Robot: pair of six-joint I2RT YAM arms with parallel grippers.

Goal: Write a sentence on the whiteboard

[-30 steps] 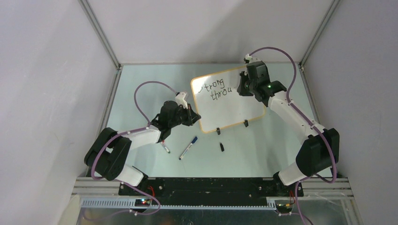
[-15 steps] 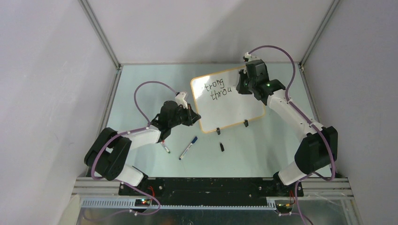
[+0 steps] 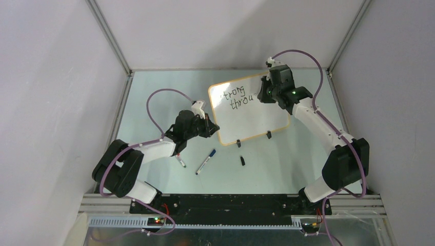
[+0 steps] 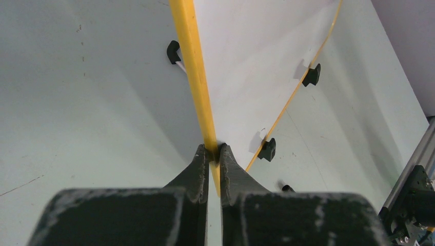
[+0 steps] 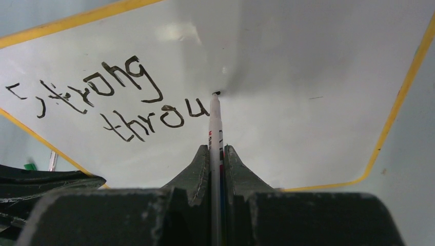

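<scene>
Whiteboard (image 3: 249,110) sits slightly right of centre on the tabletop (image 3: 154,97), turned at an angle. Orange-yellow rim, rounded corners.

Around it:
- 2 black clip feet (image 3: 238,143) on its near edge
- 1 small black cap (image 3: 242,160) lying just in front of the feet, apart from them
- 1 blue-capped marker (image 3: 205,161) loose on the tabletop, near left of the cap
- 1 more loose marker (image 3: 180,161) poking out from under the left forearm, colour unclear
- 2 purple cables (image 3: 154,102), one looping over each arm

Nothing lies on the board face. The right arm's wrist covers the board's far right corner in the top view.

Left hand (image 4: 214,154): closed, fingers pinching the whiteboard's rim at its left edge.

Right hand (image 5: 217,151): closed on a held marker (image 5: 214,128) with a white barrel. The black tip touches the board just right of the last letter. Barrel has red and dark print, too small to read.

Sentence (image 5: 118,100): black handwriting in 2 staggered lines at the board's upper left. Top line is a broken first stroke, then "trong". The second line, set lower and further right, reads "throu". In the top view only "trong" and "throu" are legible. The rest of the board face is blank white, with glare near the marker tip.

A green light shows on the right wrist.
</scene>
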